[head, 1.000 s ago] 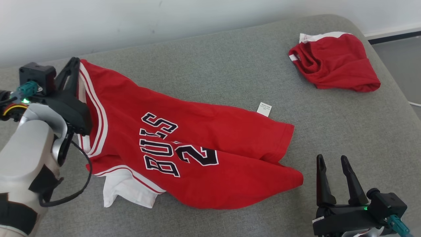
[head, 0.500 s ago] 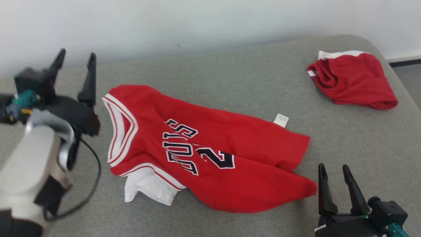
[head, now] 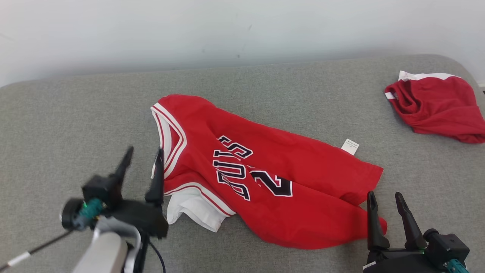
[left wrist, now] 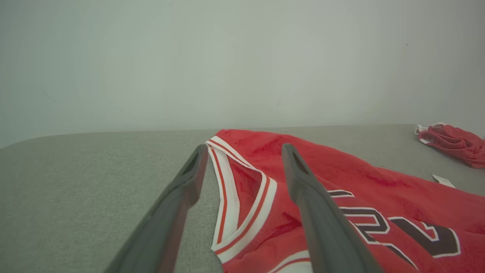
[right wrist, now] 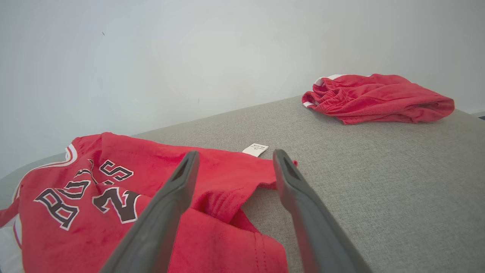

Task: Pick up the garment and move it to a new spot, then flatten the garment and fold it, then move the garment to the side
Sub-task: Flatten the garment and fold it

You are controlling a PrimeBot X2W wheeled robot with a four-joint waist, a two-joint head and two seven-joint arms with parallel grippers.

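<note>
The garment (head: 265, 182) is a red basketball jersey with white trim and dark lettering. It lies crumpled and partly doubled over in the middle of the grey cushion (head: 75, 113); a white tag (head: 349, 146) sticks out at its far edge. My left gripper (head: 145, 152) is open just left of the jersey's white-trimmed neckline (left wrist: 242, 189), holding nothing. My right gripper (head: 384, 195) stands open at the lower right, by the jersey's hem (right wrist: 242, 204), empty too.
A second red garment (head: 439, 106) with white trim lies bunched at the far right of the cushion, also seen as a red heap (right wrist: 375, 98) in the right wrist view. A pale wall (head: 227, 30) runs behind. Bare cushion stretches to the left and front.
My left gripper was shut on the jersey's neckline, let it go, and has drawn back toward me, open. The head camera has shifted, so the whole scene sits further right.
</note>
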